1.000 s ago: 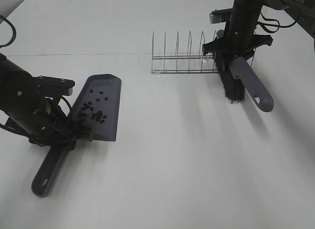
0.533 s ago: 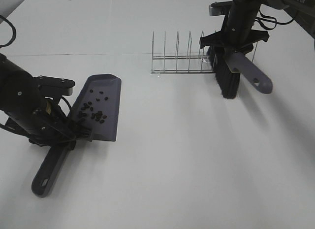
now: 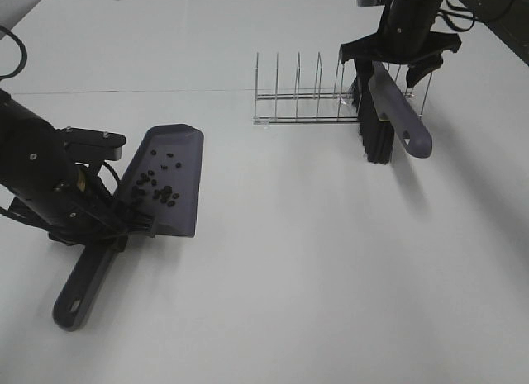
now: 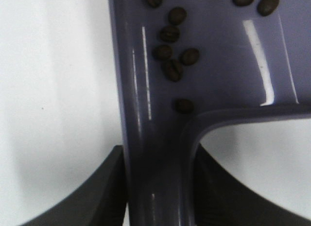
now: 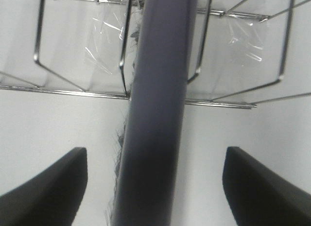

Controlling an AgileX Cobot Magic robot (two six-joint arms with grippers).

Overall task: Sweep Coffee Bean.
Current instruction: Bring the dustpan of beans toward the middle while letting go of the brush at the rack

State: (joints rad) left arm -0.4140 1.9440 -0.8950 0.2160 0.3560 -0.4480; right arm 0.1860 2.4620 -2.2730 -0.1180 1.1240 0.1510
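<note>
Several coffee beans [image 3: 155, 184] lie in the grey-purple dustpan [image 3: 180, 212], which sits on the white table at the left. My left gripper [image 3: 124, 227] is shut on the dustpan's handle just in front of the pan. The left wrist view shows the coffee beans [image 4: 171, 69] in the dustpan [image 4: 218, 65], with my left gripper [image 4: 160, 197] clamped on the handle. At the back right the brush [image 3: 401, 116] leans against the wire rack [image 3: 297, 99], bristles down on the table. My right gripper [image 3: 401, 49] is above it, open. In the right wrist view the brush handle [image 5: 160, 114] runs between my right gripper's [image 5: 158, 187] wide-apart fingers [image 5: 48, 187] without touching them.
The wire rack's [image 5: 73, 90] upright dividers stand right behind the brush. The left arm's black body [image 3: 37, 173] fills the table's left edge. The dustpan's long handle [image 3: 78, 293] points toward the front.
My right gripper opened and let go of the brush. It drew back and up, and the brush shifted slightly left to lean on the rack. The left arm and dustpan stayed still.
</note>
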